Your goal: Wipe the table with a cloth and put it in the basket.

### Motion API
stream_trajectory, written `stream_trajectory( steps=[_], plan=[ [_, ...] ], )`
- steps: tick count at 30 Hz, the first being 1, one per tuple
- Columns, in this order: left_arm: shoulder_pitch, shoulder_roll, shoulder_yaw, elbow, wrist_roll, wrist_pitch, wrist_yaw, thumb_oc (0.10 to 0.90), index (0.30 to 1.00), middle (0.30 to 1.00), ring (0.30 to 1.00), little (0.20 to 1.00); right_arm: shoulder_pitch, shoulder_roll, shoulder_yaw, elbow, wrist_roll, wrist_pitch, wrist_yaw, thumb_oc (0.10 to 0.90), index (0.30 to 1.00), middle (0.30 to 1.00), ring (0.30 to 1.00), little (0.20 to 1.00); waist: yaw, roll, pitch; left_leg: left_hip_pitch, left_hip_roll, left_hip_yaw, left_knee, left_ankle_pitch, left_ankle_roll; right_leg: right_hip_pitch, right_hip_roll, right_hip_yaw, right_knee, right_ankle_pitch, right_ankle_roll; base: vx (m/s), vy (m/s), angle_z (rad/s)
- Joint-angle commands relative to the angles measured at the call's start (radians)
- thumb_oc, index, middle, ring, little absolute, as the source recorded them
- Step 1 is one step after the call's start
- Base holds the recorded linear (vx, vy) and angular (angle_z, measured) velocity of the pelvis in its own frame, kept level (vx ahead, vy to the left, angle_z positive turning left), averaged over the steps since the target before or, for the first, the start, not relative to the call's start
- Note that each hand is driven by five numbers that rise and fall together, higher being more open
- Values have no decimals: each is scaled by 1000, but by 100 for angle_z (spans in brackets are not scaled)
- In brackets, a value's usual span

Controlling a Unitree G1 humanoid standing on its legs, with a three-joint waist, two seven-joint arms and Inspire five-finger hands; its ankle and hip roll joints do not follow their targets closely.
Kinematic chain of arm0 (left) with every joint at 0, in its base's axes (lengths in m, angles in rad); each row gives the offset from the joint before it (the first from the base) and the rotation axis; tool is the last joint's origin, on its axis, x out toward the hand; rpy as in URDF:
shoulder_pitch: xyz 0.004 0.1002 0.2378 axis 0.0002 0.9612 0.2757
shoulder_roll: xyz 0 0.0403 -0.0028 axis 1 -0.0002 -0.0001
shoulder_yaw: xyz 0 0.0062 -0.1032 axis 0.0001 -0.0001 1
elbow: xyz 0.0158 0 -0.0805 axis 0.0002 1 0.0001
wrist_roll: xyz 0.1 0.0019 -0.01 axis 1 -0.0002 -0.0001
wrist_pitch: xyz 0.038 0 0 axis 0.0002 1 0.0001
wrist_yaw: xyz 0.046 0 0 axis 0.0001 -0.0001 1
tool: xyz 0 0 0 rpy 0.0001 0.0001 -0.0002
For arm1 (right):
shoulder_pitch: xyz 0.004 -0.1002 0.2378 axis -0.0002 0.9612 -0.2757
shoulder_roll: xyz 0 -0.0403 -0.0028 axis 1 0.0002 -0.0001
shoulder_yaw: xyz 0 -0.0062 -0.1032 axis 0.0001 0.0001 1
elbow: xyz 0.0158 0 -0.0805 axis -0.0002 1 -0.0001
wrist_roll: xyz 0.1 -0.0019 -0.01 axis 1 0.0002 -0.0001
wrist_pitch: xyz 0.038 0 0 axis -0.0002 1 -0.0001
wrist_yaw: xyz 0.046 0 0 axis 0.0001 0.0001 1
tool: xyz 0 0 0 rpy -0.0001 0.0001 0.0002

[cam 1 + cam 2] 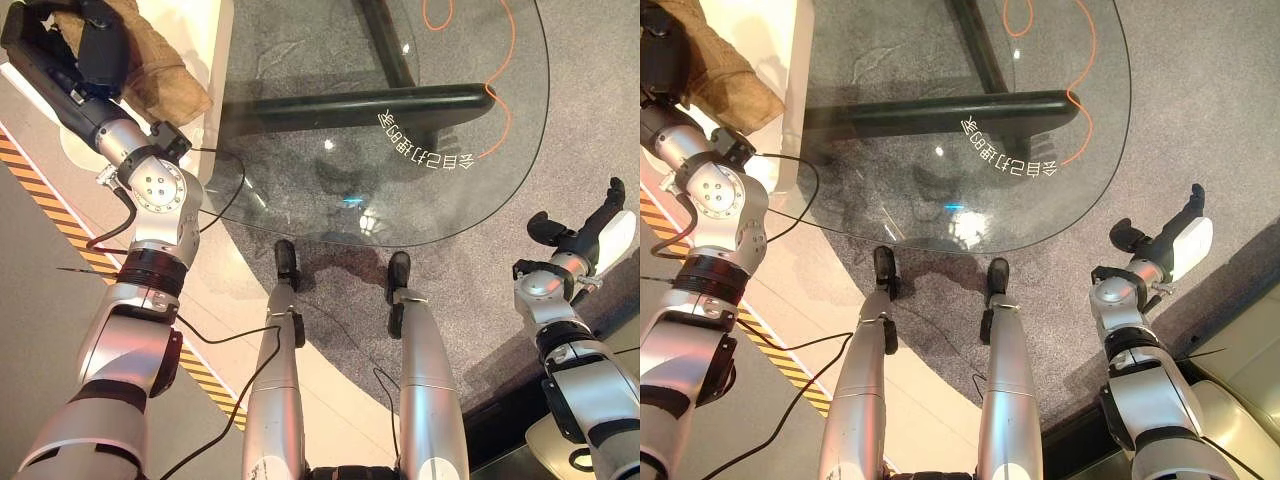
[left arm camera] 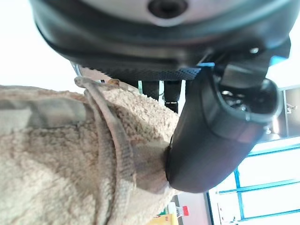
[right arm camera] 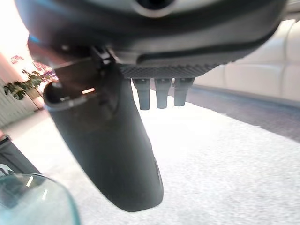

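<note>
**Cloth in my left hand, right hand idle by the table**

I see my left hand (image 1: 95, 45) raised at the far left, off the glass table's (image 1: 470, 170) left edge. The cloth (image 1: 150, 70), tan and fleecy, bunches against this hand and spills out from under it toward the table side. In the left wrist view the thumb (image 2: 211, 136) presses into the cloth (image 2: 61, 164), pinning a hemmed edge of it against the palm; the fingers are curled short behind the fabric, so I read this hand as closed round the cloth. The cloth hangs over a pale cream surface (image 1: 215, 60) that runs just beside the table's left edge. I cannot tell whether the cloth touches that surface or is lifted clear of it.

My right hand (image 1: 1175, 240) is low on the right, well apart from the left hand and off the table's near right corner, over grey carpet (image 1: 1200, 100). It touches nothing. Its thumb, bare and black, stands out straight, and in the right wrist view the fingers (image 3: 161, 93) show as short stubs in a row beyond the thumb, with bare carpet past them. The hand is relaxed and spread, holding nothing.

An orange cord (image 1: 500, 80) loops beneath the glass on the far side from both hands.
</note>
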Motion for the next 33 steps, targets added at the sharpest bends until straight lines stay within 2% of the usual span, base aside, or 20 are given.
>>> stream_trajectory(
  steps=[1,9,17,24,33],
  plan=[
    [-173,135,10,3,106,-52,56,100,300,300,300,200,12,-26,-26,38,28,1,-3,800,900,900,900,900,5,-18,-28,16,-14,27,138,-169,67,59,0,-54,-140,75,-6,0,0,0],
    [-212,164,-60,83,193,50,110,100,300,300,300,200,33,-23,-14,97,45,23,43,800,900,900,900,900,-3,-13,-28,22,-9,33,137,-167,67,60,-1,-51,-138,76,-8,2,4,0],
    [-236,181,-90,147,257,122,122,100,300,300,300,200,37,-20,-1,97,37,26,54,800,900,900,900,900,-10,-15,-28,20,-6,37,137,-165,67,54,3,-45,-135,75,-10,0,0,0],
    [-255,195,-109,193,292,181,147,100,300,300,300,200,38,-18,8,91,31,27,51,800,900,900,900,900,-14,-17,-28,21,-5,37,135,-163,65,54,5,-43,-137,77,-9,0,0,0],
    [-262,208,-117,241,318,218,174,100,300,300,300,200,38,-15,18,91,34,25,45,800,900,900,900,900,-16,-20,-28,15,-6,35,139,-163,65,48,8,-42,-137,78,-11,0,0,0]
  ],
)
